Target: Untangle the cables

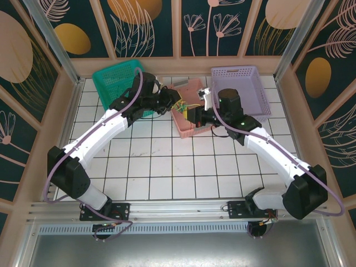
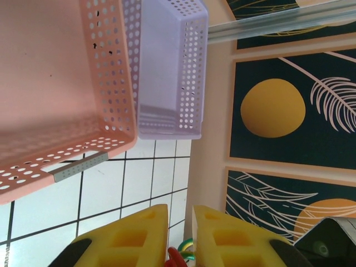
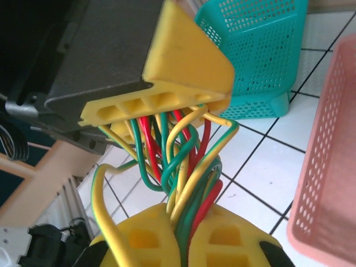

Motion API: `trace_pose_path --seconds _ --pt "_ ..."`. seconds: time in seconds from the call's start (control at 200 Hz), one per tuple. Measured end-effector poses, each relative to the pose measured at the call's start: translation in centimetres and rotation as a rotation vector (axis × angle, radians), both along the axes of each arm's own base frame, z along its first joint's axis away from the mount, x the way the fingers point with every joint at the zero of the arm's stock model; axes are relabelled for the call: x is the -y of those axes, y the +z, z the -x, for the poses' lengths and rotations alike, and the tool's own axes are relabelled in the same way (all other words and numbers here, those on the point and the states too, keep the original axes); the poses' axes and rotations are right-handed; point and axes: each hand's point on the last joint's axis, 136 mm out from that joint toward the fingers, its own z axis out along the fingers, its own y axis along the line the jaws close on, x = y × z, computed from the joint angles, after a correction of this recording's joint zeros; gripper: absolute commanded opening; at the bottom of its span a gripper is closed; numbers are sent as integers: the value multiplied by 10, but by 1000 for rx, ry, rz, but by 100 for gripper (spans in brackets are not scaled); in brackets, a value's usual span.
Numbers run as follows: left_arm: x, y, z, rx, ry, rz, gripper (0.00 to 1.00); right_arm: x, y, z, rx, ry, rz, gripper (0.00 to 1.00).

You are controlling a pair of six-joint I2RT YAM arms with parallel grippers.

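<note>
A white-tiled bench (image 1: 167, 167) is seen from above, walled in by dark panels printed with leaves. Three baskets are set along its upper part: a lilac basket (image 1: 233, 70) at the upper right, a green basket (image 1: 114, 83) at the upper left, and a smaller pink basket (image 1: 186, 129) at the upper centre, between the other two. The left arm (image 1: 105, 133) is stretched from the lower left and the right arm (image 1: 272, 150) from the lower right, and their tips are brought together over the pink basket.

The cables (image 3: 183, 167), a bunch of green, yellow and red wires, are held in the air between the two tips, above the pink basket. In the right wrist view the bunch is gripped at the bottom of the frame by the right fingers (image 3: 164, 225), which are closed tightly round it. At the upper centre of that view the other end is clamped in the left fingers (image 3: 167, 100), with loops of wire bulging out between the two grips.

In the left wrist view those left fingers are seen at the bottom edge, set narrow, with a red and a green wire pinched in the slit.
</note>
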Motion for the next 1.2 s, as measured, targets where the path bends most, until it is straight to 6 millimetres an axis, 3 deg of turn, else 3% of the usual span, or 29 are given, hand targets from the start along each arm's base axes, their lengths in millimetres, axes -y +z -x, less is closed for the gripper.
trace_pose_path --seconds 0.125,0.14,0.195,0.245,0.29,0.375,0.535,0.676,0.776,0.926,1.076,1.201 --pt "0 2 0 3 0 1 1 0 1 0 -3 0 -3 0" --pt "0 2 0 3 0 1 6 0 1 0 -3 0 -3 0" --pt "0 4 0 4 -1 0 40 0 2 1 -1 2 -6 0" --pt "1 7 1 12 -9 -1 66 1 3 1 0 -1 -6 0" --pt "2 14 2 29 -18 -5 75 4 0 0 -11 -9 1 0" --pt "3 37 3 95 -21 -30 72 12 -5 -4 -34 -28 14 0" --pt "-10 83 4 291 -41 -124 47 26 -4 -8 -62 -45 23 0" --pt "-9 104 25 475 -146 -224 49 30 6 -5 -89 -19 24 0" --pt "5 100 44 585 -242 -326 52 28 12 -6 -117 7 24 0" --pt "21 90 60 733 -358 -454 54 23 4 -2 -201 60 37 0" --pt "18 69 59 825 -428 -578 66 19 -3 2 -289 109 51 0" --pt "14 51 64 892 -517 -662 67 20 -9 1 -341 125 64 0"
